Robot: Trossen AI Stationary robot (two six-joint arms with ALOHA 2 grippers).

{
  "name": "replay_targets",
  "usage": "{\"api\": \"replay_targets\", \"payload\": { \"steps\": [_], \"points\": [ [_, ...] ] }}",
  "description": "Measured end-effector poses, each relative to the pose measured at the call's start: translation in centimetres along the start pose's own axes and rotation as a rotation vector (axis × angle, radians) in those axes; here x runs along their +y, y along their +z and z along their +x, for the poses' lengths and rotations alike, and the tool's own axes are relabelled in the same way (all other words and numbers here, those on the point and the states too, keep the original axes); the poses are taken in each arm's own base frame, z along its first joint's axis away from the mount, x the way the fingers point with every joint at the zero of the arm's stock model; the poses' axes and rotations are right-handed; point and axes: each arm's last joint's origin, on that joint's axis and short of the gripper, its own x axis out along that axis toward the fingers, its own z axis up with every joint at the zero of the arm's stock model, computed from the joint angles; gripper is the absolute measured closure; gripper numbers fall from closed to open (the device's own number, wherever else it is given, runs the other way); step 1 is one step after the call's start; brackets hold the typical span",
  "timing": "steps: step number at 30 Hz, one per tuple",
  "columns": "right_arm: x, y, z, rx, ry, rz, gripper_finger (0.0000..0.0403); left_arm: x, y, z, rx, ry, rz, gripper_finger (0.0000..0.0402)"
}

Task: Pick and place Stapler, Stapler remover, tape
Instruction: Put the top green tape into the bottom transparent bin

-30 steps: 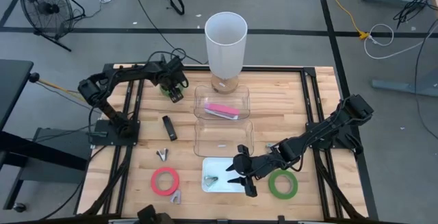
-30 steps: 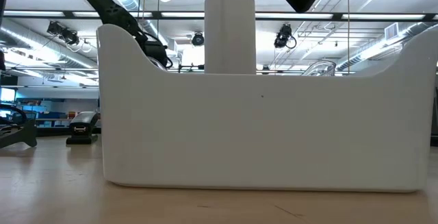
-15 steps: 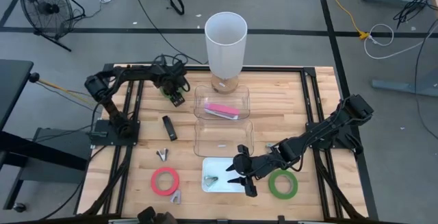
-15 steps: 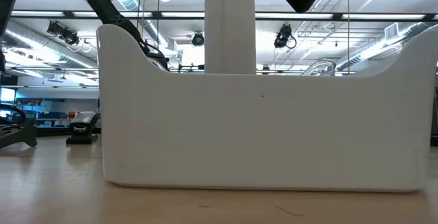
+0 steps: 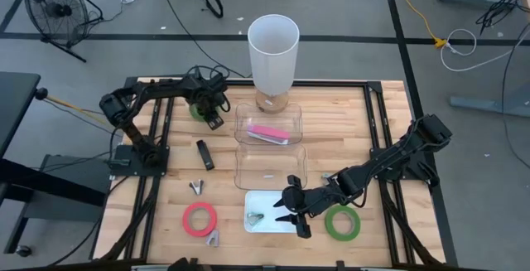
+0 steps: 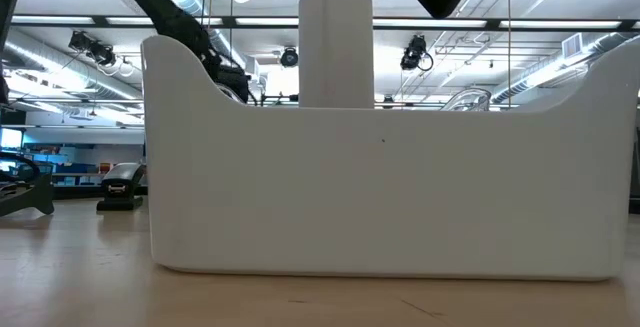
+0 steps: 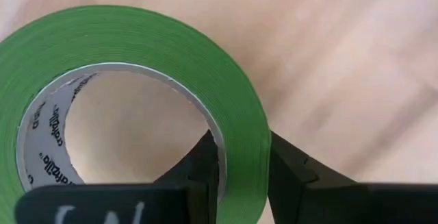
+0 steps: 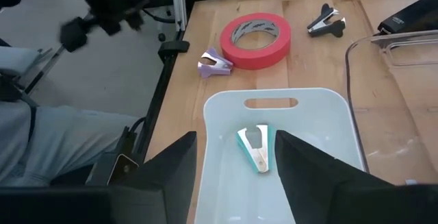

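Green tape on wooden table, left jaws clamped across wall; right jaws apart over white tray; grey floor around.

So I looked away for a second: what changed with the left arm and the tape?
The left hand closed its fingers across the wall of the green tape roll at the table's far left. The right hand and the pink stapler stayed put.

Both arms: matte black, jointed segments, black cables looped along the links. Left gripper: two flat black fingers, angular edges. Right gripper: broad black fingers, wedge-shaped. White handwritten markings on the left gripper.
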Motion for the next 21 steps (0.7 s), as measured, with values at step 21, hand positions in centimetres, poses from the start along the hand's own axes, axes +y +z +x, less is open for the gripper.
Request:
{"api": "replay_targets", "payload": {
  "steps": [21],
  "points": [
    [-0.2,-0.3,0.0,0.029,-0.013,-0.005,0.0207,-13.8,-6.5,-16.3,-0.219,-0.326,0.222,0.0319]
  ]
}}
